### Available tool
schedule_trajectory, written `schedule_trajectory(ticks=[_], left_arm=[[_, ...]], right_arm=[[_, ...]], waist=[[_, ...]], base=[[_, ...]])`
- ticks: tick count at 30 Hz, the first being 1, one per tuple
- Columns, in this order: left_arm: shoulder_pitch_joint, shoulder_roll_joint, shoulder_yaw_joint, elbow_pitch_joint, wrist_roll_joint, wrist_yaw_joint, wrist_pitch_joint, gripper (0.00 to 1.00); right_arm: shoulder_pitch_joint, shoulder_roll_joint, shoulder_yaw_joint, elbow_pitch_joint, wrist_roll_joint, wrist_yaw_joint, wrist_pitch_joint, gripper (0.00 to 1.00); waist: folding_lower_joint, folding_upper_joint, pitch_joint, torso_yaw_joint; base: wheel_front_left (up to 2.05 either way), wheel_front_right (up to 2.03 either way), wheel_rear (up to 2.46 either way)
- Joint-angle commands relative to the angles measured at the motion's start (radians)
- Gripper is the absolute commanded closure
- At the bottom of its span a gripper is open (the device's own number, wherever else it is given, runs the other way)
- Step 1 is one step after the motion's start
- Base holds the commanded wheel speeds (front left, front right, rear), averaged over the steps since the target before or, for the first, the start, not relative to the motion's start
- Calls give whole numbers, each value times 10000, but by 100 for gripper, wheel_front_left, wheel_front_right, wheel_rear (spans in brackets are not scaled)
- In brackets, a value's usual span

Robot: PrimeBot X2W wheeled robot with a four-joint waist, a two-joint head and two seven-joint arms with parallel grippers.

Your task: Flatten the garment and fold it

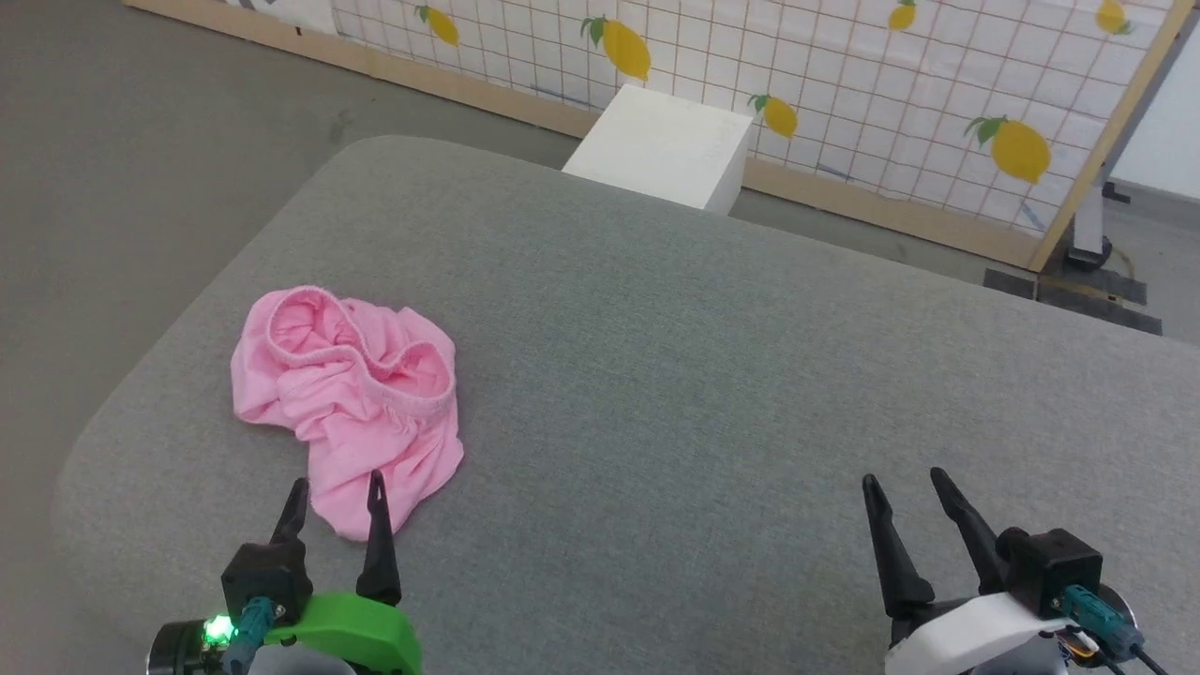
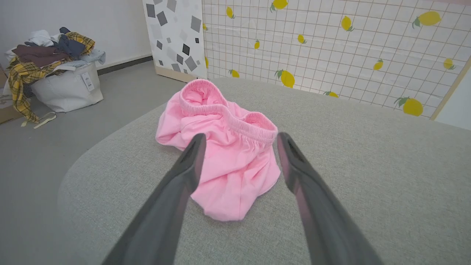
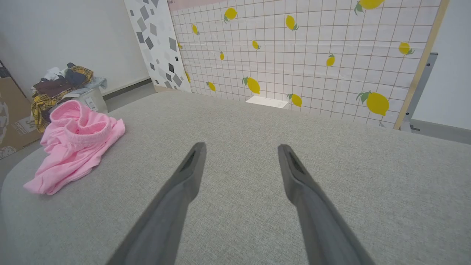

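The garment (image 1: pixel 352 403) is a crumpled pink heap on the left part of the grey padded table (image 1: pixel 703 394), its gathered waistband uppermost and turned toward the far side. My left gripper (image 1: pixel 337 487) stands open just in front of the heap's near edge, with nothing between its fingers. In the left wrist view the garment (image 2: pixel 224 154) lies straight ahead between the spread fingertips of the left gripper (image 2: pixel 239 138). My right gripper (image 1: pixel 905 483) is open over bare fabric at the lower right, far from the cloth. The right wrist view shows the garment (image 3: pixel 73 147) at the left and the right gripper (image 3: pixel 241 147) open.
A white box (image 1: pixel 666 145) stands on the floor past the table's far edge, before a lemon-print grid panel (image 1: pixel 844 84). A white basket piled with clothes (image 2: pixel 55 70) sits on the floor to the left. The table's rounded left corner is near the garment.
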Motion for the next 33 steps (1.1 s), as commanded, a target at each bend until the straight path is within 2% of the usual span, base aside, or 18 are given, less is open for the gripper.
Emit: schedule_trajectory(ticks=[1, 33], left_arm=[[167, -9, 10, 42, -71, 45, -114, 0], [317, 5, 1, 581, -360, 207, -774, 0]], right_arm=[[123, 1, 25, 73, 79, -9, -118, 0], [209, 1, 116, 726, 440, -12, -782, 0]], waist=[[0, 52, -5, 142], [0, 73, 69, 1672]], base=[[0, 0, 0], [0, 0, 0]])
